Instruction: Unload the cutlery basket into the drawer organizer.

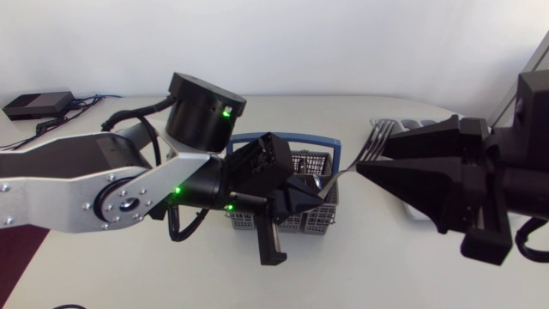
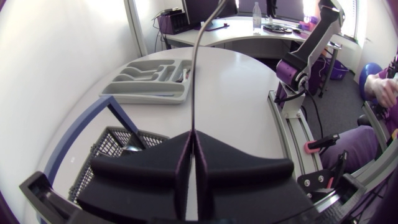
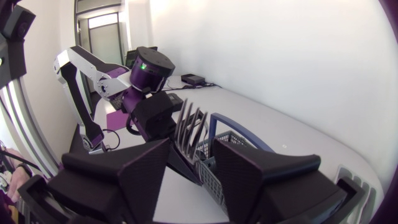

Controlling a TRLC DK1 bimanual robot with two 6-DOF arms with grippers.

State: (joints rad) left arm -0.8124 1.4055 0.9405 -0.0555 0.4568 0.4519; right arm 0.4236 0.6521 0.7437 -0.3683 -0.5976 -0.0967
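Fork [image 1: 371,144] is clear of the cutlery basket [image 1: 296,221] but not yet in the drawer organizer [image 2: 149,81], so the unloading seems far from finished. The left gripper [image 2: 194,140] is clamped on its handle above the basket, and its tines sit between the right gripper's [image 3: 191,148] spread fingers, seemingly untouched.
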